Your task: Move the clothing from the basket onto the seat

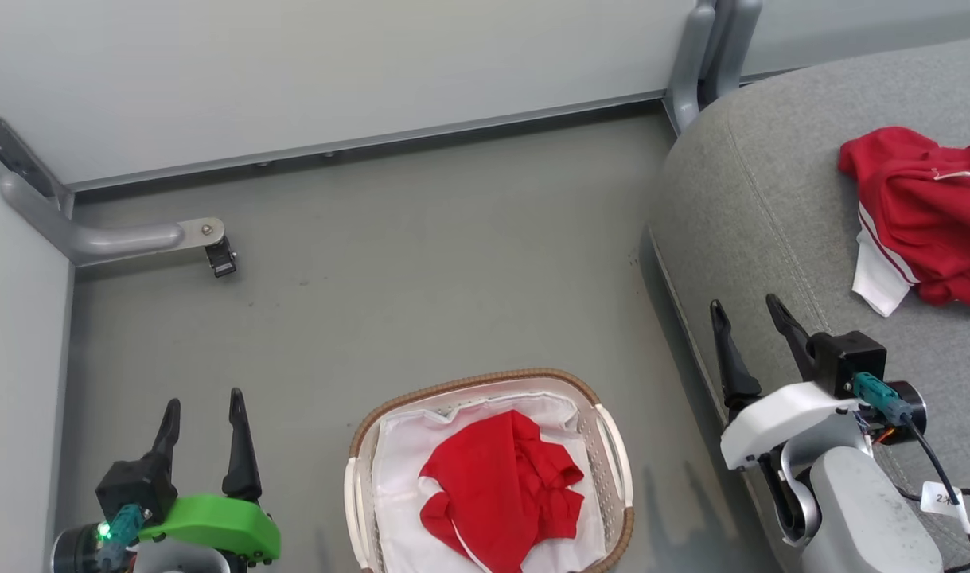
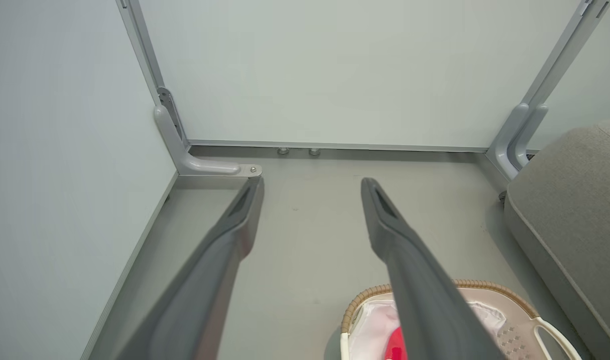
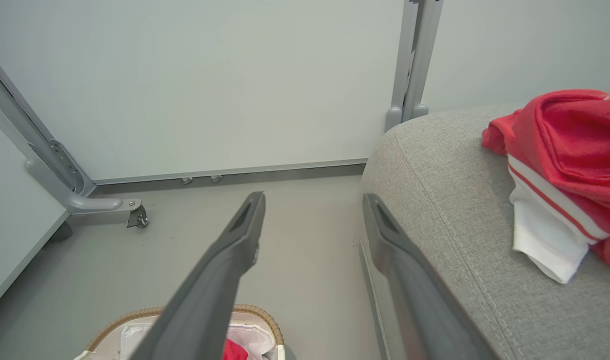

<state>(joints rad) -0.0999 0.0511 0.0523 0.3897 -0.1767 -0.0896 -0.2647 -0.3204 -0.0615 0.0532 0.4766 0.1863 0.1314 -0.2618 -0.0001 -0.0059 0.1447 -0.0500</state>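
Right gripper (image 1: 744, 302) right of the basket (image 1: 469, 380), open, empty; left gripper (image 1: 204, 396) left of it, same. Red clothing (image 1: 500, 477) inside, more on the seat (image 1: 739, 207) at right. Might grab liner (image 1: 397, 454) too if dug deep.

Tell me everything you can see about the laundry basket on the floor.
The basket is oval, cream-white plastic with perforated walls, a brown woven rim and loop side handles. A white cloth liner drapes inside it, and a crumpled red garment lies on that liner. It stands upright on the grey floor, beside the grey sofa but apart from it, its near end cut off by the head view's bottom edge. Nothing grips it.
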